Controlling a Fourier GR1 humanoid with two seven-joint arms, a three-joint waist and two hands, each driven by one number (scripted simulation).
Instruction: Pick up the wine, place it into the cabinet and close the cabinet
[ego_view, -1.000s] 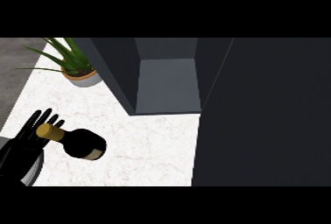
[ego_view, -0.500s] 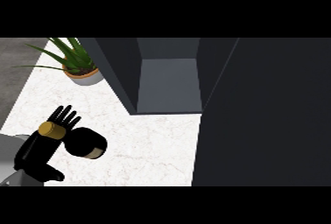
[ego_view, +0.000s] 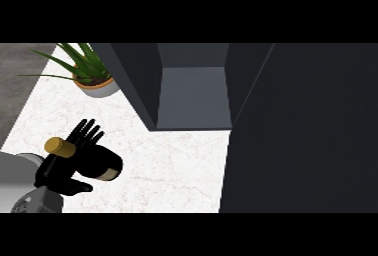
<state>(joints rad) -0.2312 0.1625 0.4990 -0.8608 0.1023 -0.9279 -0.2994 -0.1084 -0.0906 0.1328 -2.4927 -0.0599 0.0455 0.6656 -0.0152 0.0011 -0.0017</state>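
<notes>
We see the open dark cabinet (ego_view: 193, 97) above the pale marble counter (ego_view: 177, 167), a potted plant (ego_view: 94, 80) at its left. Our left hand (ego_view: 65, 172) spreads straight fingers (ego_view: 87, 133) behind the wine bottle (ego_view: 100, 164), seemingly touching it, at the lower left.

**Left hand at the wine**

You see the left hand (ego_view: 63, 172) low at the bench's (ego_view: 170, 160) left side, fingers straight, right against the wine (ego_view: 102, 165). The cabinet (ego_view: 192, 95) stands open, with a potted plant (ego_view: 92, 80) beside it.
</notes>
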